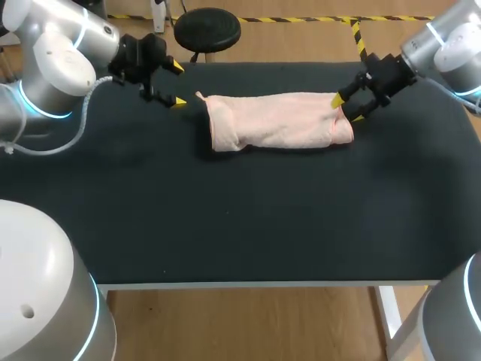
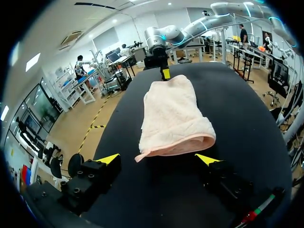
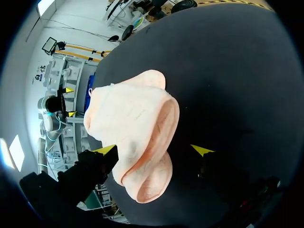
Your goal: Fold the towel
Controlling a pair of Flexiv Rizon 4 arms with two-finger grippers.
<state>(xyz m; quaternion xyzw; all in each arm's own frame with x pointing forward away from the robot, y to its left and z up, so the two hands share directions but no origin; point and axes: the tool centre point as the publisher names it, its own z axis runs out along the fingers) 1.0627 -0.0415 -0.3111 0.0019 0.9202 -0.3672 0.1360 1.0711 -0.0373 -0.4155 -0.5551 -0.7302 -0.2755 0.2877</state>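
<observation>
Pale pink towel (image 1: 279, 120) — folded lengthwise (a long band) — on black table.

The main furniture I can report is the table (image 1: 248, 226). It has a flat, matte black top, a thin pale edge along the side nearest my overhead camera, and a white leg (image 1: 387, 308) under that side's right corner. Ahead of my left gripper (image 2: 156, 159) the black surface runs on to its far end, and the light gives it a faint grey sheen off to one side. Under and ahead of my right gripper (image 3: 154, 150) the same top looks dark grey and evenly lit.
</observation>
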